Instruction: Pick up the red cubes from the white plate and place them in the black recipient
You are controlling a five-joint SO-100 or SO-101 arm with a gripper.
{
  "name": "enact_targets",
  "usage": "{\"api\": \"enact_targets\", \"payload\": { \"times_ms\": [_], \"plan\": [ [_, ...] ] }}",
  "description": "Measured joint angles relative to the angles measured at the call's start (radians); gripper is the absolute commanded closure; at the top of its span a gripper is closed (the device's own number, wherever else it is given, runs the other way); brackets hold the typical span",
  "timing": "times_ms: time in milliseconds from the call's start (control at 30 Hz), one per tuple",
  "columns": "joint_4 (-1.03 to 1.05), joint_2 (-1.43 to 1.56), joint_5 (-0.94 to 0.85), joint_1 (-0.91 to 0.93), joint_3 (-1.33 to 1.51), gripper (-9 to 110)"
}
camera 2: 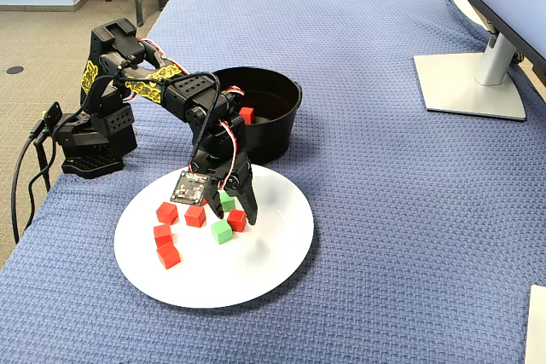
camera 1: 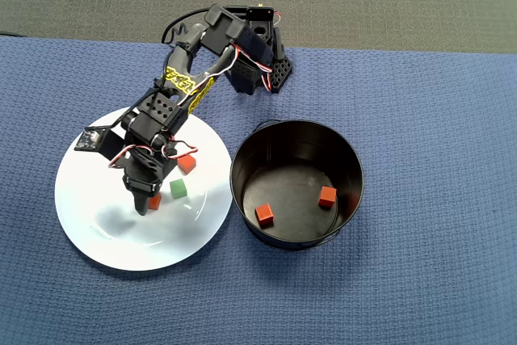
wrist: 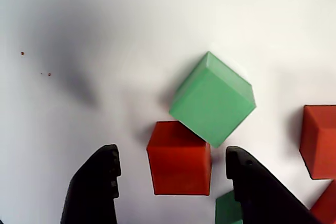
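Red cube (wrist: 179, 158): sat between part-open jaws, not yet gripped, on white plate (wrist: 79, 24); green cube (wrist: 212, 98) touched its far corner. Judged light, rigid, matte; best taken on opposite flat sides. Black recipient (camera 1: 296, 183), right in overhead view, held two.

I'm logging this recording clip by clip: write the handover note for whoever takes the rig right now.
Hand: open, low over the large round white plate, fingers either side of one small red cube, not yet closed. A green cube touches that red cube's far corner.
Done: two red cubes lie in the round black metal pot.
Left: six red cubes on the plate, counting the straddled one; five lie to its left in the fixed view. Green cubes stay.
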Motion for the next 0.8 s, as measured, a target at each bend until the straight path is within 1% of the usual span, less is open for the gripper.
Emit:
{"api": "enact_targets", "payload": {
  "times_ms": [500, 700, 800],
  "plan": [
    [-0.014, -0.041, -0.028, 0.011, -0.046, 85],
    [-0.015, -0.041, -0.038, 0.011, -0.034, 91],
    [-0.017, -0.041, -0.044, 0.009, -0.023, 91]
  ]
}}
